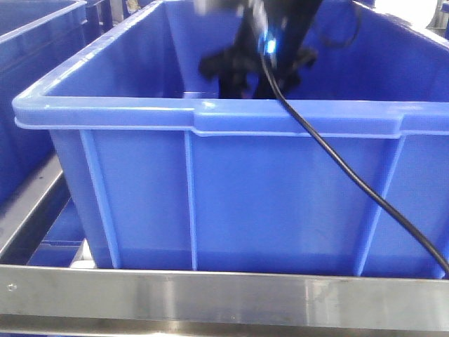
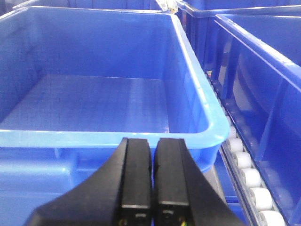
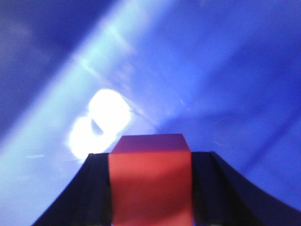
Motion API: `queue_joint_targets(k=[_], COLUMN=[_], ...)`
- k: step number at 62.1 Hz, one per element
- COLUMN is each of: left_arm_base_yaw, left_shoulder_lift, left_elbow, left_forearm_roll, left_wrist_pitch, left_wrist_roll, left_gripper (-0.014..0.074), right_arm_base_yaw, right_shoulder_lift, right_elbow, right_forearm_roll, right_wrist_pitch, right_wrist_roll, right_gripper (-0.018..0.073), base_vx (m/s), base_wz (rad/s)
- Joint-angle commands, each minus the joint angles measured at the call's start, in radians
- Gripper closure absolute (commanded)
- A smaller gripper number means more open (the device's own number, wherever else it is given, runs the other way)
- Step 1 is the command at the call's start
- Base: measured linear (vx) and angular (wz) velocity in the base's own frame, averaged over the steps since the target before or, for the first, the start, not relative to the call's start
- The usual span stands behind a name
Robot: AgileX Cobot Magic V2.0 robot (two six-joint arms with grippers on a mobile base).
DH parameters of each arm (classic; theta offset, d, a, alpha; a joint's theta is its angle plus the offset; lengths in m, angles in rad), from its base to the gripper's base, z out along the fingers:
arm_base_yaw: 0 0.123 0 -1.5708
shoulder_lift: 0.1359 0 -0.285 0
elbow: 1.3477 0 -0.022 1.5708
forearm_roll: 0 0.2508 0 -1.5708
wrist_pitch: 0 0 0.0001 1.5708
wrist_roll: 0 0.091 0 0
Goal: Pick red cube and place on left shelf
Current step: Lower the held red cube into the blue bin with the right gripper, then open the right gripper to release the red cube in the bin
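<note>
Front view: a big crate point(image 1: 280, 182), blue plastic, sits on the steel shelf point(image 1: 210, 295), whose flat front rail runs along the bottom. A black arm point(image 1: 280, 35) reaches down from above into the crate, a small blue light point(image 1: 270, 45) glowing on it. Its tip is hidden behind the crate wall. A black cable point(image 1: 351, 182) trails from it over the rim, down to the right.

Right wrist view, blurred: the right gripper point(image 3: 150, 154) has the red cube point(image 3: 150, 183) clamped between its two black fingers, close to a blue surface with white glare point(image 3: 101, 122).

Left wrist view: the left gripper point(image 2: 154, 146) is closed, fingers nearly touching, nothing between them. It points level at the near rim of an empty crate point(image 2: 202, 108). White rollers point(image 2: 244, 162) run along the right side of this crate, with more crates point(image 2: 263, 70) beyond.
</note>
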Motion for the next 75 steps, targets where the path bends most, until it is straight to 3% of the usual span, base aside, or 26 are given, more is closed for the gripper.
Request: queue_joint_targets(k=[1,19,36,51,66,75], left_arm_base_yaw=[-0.005,-0.005,-0.005,-0.005,-0.005,-0.005], left_shoulder_lift=[-0.012,-0.012,-0.012,-0.012,-0.012,-0.012], left_elbow=[0.024,0.024,0.024,0.024,0.024,0.024], left_forearm_roll=[-0.004,-0.004,-0.004,-0.004,-0.004,-0.004], left_wrist_pitch=[-0.088,-0.088,-0.088,-0.088,-0.088,-0.088], left_wrist_roll=[-0.005,-0.005,-0.005,-0.005,-0.005,-0.005], left_gripper=[0.0495,0.0495,0.0495,0.0495,0.0495,0.0495], right_arm_base_yaw=[-0.001,-0.001,-0.001,-0.001,-0.001,-0.001], right_shoulder_lift=[-0.028,-0.004,-0.004,-0.018,-0.1,-0.173], right_elbow=[-0.038,-0.038,-0.038,-0.038,-0.038,-0.032], right_forearm_roll=[-0.025,-0.059,-0.06,-0.06,-0.06,-0.061], right_wrist_pitch=[-0.03,-0.028,-0.003,0.023,0.029,0.027], right_wrist_roll=[-0.003,-0.003,-0.003,-0.003,-0.003,-0.004], right_gripper=[0.0412,0.0391,0.0142,0.0042,0.0038,0.0146], base_vx=[0.0,0.0,0.0,0.0,0.0,0.0], base_wz=[0.0,0.0,0.0,0.0,0.0,0.0])
